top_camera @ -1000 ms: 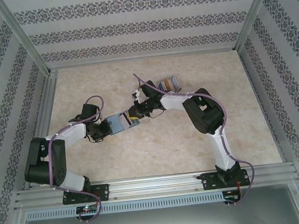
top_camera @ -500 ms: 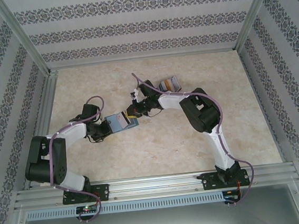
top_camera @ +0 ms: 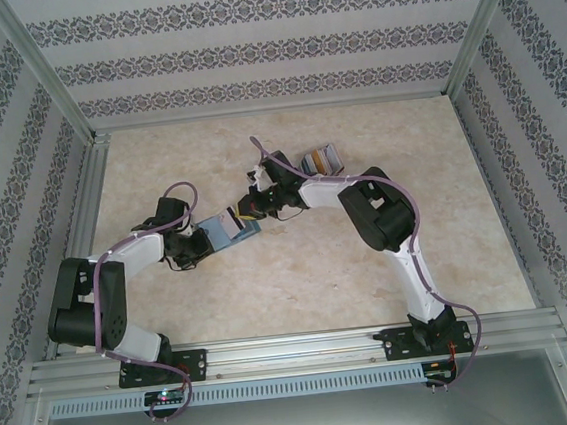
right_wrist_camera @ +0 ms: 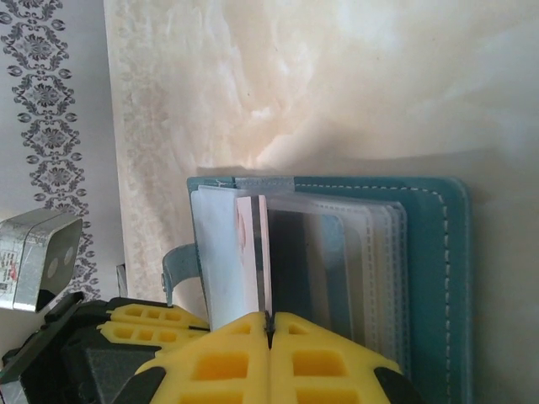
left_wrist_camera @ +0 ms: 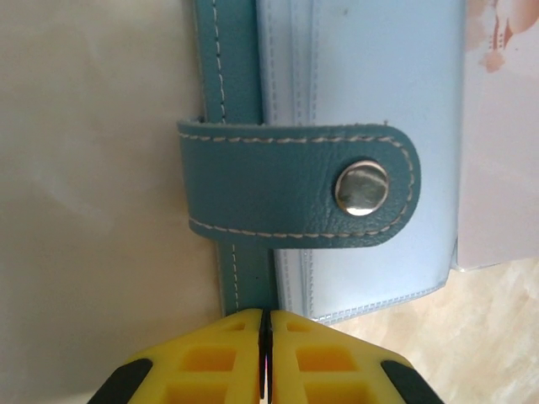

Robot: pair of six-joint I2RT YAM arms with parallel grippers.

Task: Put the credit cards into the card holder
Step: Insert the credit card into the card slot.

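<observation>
Since a second ago your right arm has drawn in toward the left of the overhead frame, elbow and wrist together. The card holder has shifted a little up and left with it, while the fan of cards has stayed put.

Your right gripper [right_wrist_camera: 268,326] has its yellow fingers pressed together on the lower edge of one thin pale card [right_wrist_camera: 251,252] with pinkish print. That card stands on edge among the clear pockets [right_wrist_camera: 362,269] of the card holder [right_wrist_camera: 455,278]. You can see several pockets, but their number cannot be made out.

Your left gripper [left_wrist_camera: 264,324] is nearly shut, here on the holder's teal stitched edge at the bottom of its wrist view. Just above it the strap [left_wrist_camera: 269,189] lies folded across the pale blue inside. It carries one snap stud [left_wrist_camera: 361,187].

From above, the single holder sits left of centre, held between the two grippers. It is well apart from the left side rail [top_camera: 81,217]. The bench [top_camera: 300,281] lies open below it and to the lower right.

One fan of credit cards [top_camera: 320,158] rests just above centre, beside your right forearm and apart from the holder. Grey, orange and blue show in it, but the exact count is too small to tell.
</observation>
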